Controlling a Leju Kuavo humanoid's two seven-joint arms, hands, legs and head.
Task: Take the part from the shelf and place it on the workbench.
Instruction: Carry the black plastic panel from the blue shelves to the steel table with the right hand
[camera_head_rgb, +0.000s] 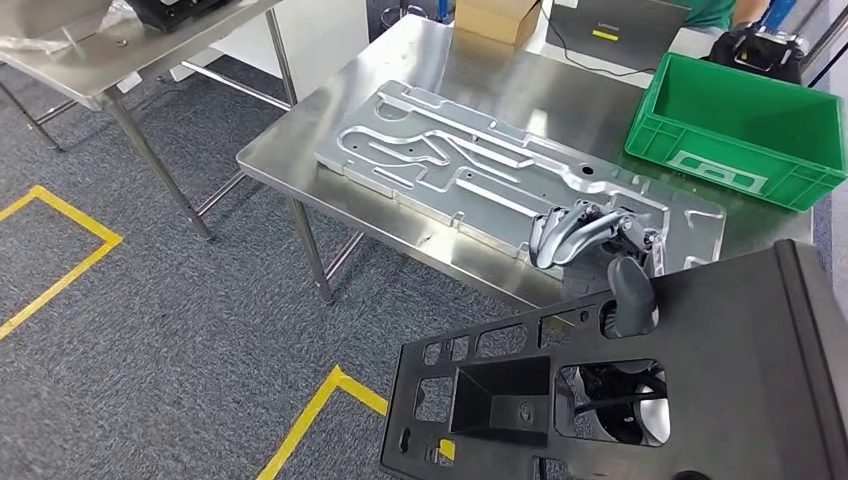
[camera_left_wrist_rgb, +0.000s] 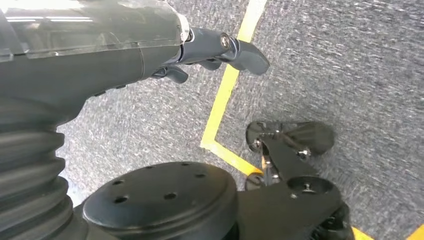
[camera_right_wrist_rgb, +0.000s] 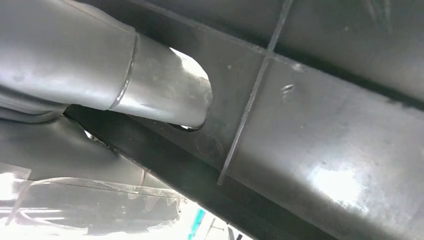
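Note:
The part is a large black plastic panel (camera_head_rgb: 740, 370) with several cut-outs, held up at the lower right, in front of the steel workbench (camera_head_rgb: 290, 165). My right hand (camera_head_rgb: 598, 245) grips its upper edge: silver fingers (camera_head_rgb: 570, 232) curl over the far side and the grey thumb (camera_head_rgb: 632, 295) pokes through a hole from behind. In the right wrist view the thumb (camera_right_wrist_rgb: 150, 85) passes through the panel's ribbed surface (camera_right_wrist_rgb: 325, 125). My left hand (camera_left_wrist_rgb: 220, 50) hangs over the carpet and holds nothing, its fingers loosely apart.
A machined aluminium plate (camera_head_rgb: 480, 170) covers much of the workbench. A green crate (camera_head_rgb: 740, 130) stands at its right end, with a cardboard box (camera_head_rgb: 497, 17) and a laptop (camera_head_rgb: 620, 25) behind. A person in green (camera_head_rgb: 722, 10) is at the back. Another steel table (camera_head_rgb: 80, 60) stands far left.

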